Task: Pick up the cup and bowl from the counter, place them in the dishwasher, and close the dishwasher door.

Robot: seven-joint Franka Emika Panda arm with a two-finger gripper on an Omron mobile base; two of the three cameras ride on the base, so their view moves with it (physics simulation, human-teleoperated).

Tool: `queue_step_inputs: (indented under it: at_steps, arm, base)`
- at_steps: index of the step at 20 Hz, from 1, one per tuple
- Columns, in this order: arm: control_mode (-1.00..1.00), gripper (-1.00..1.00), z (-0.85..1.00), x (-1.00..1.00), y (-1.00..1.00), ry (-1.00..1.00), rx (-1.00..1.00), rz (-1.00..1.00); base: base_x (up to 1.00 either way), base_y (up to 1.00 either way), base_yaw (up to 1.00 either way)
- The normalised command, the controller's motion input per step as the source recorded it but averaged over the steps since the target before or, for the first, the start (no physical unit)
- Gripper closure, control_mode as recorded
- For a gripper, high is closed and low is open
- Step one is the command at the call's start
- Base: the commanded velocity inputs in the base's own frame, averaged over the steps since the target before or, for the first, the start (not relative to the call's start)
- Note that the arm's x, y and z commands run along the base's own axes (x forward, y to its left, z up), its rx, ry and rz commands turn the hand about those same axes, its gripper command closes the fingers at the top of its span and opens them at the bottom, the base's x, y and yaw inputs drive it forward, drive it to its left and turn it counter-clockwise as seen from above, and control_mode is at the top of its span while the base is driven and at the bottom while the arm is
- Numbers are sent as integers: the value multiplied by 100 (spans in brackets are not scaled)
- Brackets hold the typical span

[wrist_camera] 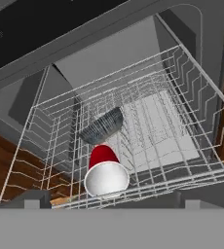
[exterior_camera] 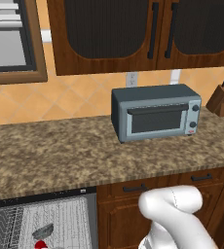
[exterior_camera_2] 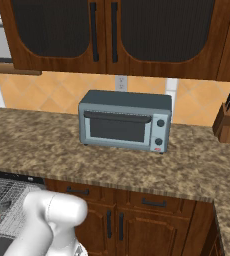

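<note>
Cup (exterior_camera: 40, 244) cut by the bottom edge in the left base view, wire rack (exterior_camera: 60, 219) partly out of frame. Knife block (exterior_camera_2: 228, 121) clipped at the right edge.

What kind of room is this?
A kitchen, most likely: a toaster oven and a knife block stand on a granite counter, and an open dishwasher sits under it.

Speckled granite counter (exterior_camera: 60, 151), white wire rack (wrist_camera: 192, 160) — glossy plastic cup (wrist_camera: 105, 172)
</note>
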Motion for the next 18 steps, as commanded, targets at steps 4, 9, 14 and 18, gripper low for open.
queue_step_inputs:
  at_steps: [4,9,14,18]
  arm:
    - [-100,-100,3,-95,9,-18,0,0]
    - [-100,-100,-10,-87,24,-8,-2,-6]
    - [-100,-100,-5,-65,42,-9,-4,-17]
    - [-100,-100,-30,-4,19,-1,-3,-19]
  base:
    - [0,0,0]
    - [0,0,0]
    - [0,0,0]
    - [0,0,0]
